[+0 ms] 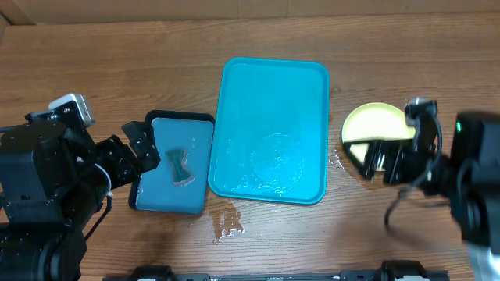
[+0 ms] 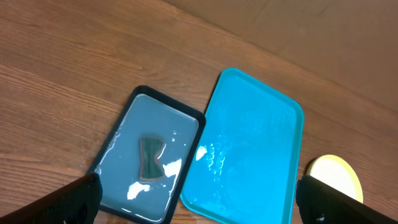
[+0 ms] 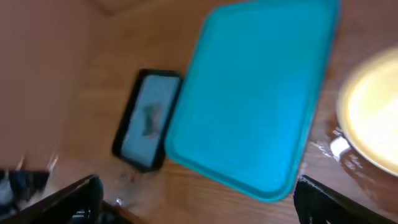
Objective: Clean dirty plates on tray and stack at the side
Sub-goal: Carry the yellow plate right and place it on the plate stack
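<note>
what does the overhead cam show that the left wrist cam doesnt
Only the overhead shows both arms, the right gripper open over the yellow plate's edge, and the wet patch on the table beside the turquoise tray's corner. Only the left wrist shows white glints on the water in the small dark tray, framed by the left gripper's fingers. Both show the empty turquoise tray, the dark tray with a small dark object in it, and the yellow plate.

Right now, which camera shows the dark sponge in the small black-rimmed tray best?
Left wrist: the sponge lies near mid-frame, sharp, its pinched waist plain in the wet small tray. Overhead shows it whole but smaller. Right wrist shows only a blurred smudge.
</note>
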Action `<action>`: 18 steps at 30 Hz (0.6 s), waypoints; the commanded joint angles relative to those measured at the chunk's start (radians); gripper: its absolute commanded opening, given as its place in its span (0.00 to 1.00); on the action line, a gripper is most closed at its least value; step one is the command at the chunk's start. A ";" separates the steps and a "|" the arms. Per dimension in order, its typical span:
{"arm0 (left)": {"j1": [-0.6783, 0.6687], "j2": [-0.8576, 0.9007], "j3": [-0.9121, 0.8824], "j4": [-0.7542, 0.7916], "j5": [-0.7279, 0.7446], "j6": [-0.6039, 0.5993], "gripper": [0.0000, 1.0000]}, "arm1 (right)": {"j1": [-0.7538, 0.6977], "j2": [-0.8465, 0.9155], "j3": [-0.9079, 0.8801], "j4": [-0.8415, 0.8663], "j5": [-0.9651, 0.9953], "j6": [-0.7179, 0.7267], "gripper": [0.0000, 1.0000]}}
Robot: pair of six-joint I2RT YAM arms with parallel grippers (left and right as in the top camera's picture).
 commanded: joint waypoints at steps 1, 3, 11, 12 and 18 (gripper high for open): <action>0.005 0.001 0.009 0.000 0.011 0.011 1.00 | 0.063 -0.089 0.014 0.002 -0.039 -0.030 1.00; 0.005 0.001 0.009 0.000 0.011 0.011 1.00 | 0.076 -0.127 0.014 0.003 -0.021 -0.035 1.00; 0.005 0.001 0.009 0.000 0.011 0.011 1.00 | 0.077 -0.154 0.013 0.008 0.174 -0.034 1.00; 0.005 0.001 0.009 0.000 0.011 0.011 1.00 | 0.077 -0.153 0.012 0.013 0.194 -0.034 1.00; 0.005 0.001 0.009 0.000 0.011 0.011 1.00 | 0.089 -0.173 -0.094 0.231 0.305 -0.034 1.00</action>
